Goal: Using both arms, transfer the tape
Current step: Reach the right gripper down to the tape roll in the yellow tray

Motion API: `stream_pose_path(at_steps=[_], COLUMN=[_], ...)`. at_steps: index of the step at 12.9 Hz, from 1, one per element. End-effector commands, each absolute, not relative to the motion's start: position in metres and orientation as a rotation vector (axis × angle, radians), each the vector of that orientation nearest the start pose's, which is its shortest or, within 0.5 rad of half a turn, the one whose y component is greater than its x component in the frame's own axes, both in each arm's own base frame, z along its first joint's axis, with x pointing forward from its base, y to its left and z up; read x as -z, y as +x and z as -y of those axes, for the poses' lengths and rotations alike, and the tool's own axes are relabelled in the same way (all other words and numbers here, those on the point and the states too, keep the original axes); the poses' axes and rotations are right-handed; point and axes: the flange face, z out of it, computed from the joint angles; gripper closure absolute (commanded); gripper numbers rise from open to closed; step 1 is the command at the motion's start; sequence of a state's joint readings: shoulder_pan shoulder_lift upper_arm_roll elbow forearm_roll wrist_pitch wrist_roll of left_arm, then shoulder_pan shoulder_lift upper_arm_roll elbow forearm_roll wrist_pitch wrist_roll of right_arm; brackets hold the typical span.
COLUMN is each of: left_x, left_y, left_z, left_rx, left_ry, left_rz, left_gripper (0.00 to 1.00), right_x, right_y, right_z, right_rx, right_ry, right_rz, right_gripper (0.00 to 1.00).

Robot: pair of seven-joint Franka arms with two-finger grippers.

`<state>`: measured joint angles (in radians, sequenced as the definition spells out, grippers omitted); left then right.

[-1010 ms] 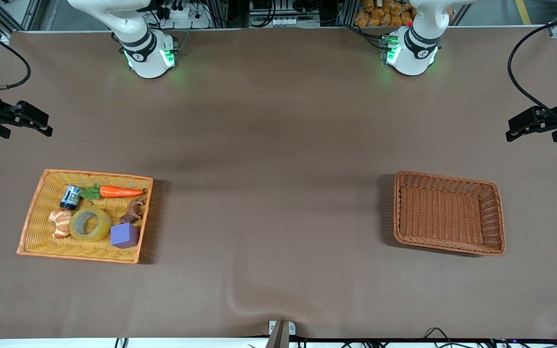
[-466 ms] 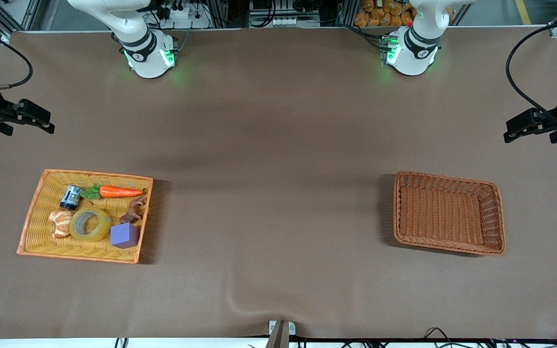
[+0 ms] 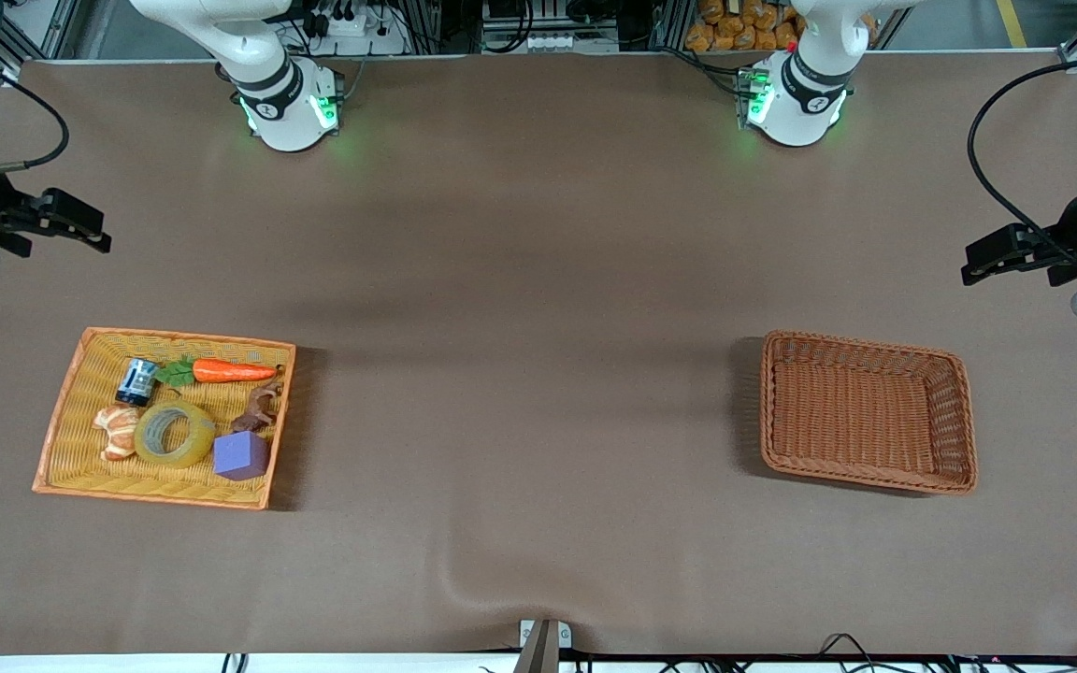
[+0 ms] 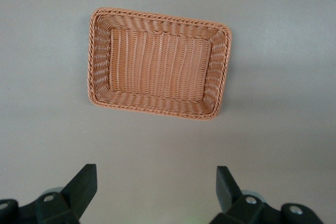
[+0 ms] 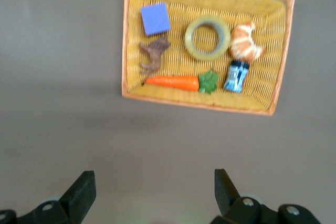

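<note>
The tape [image 3: 174,435], a translucent yellowish ring, lies flat in the orange-rimmed yellow basket [image 3: 66,402] at the right arm's end of the table. It also shows in the right wrist view [image 5: 207,37]. My right gripper [image 3: 94,241] is open and empty, high over bare table by the edge, apart from the yellow basket. In its own view the right gripper [image 5: 154,186] has its fingers wide apart. My left gripper [image 3: 973,269] is open and empty, up over the table beside the brown basket [image 3: 961,425]. The left wrist view shows the left gripper [image 4: 156,182] over bare table.
In the yellow basket with the tape lie a purple cube [image 3: 240,455], a carrot [image 3: 230,371], a bread piece [image 3: 115,431], a blue can [image 3: 136,381] and a brown toy animal [image 3: 259,408]. The brown basket [image 4: 100,82] holds nothing.
Both grippers have hardly moved in the front view. Nothing in the baskets has moved.
</note>
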<state>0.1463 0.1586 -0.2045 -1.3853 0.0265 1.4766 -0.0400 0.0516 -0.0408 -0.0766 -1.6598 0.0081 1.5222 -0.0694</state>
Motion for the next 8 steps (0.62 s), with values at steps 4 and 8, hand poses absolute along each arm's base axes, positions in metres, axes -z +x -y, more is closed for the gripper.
stream_pose_path(at_steps=[4, 8], left_x=[-0.618, -0.614], left_y=[0.596, 0.598], left_z=[0.023, 0.028], left_rx=[-0.083, -0.095], left_ry=[-3.136, -3.133], left_rz=[-0.01, -0.024], left_gripper=[0.0, 0.0], right_x=[-0.558, -0.503], right_y=[0.536, 0.55], right_z=[0.006, 0.009], right_rx=[-0.44, -0.659], right_ry=[-3.082, -3.078], right_rz=[0.088, 0.078], right_gripper=[0.0, 0.0])
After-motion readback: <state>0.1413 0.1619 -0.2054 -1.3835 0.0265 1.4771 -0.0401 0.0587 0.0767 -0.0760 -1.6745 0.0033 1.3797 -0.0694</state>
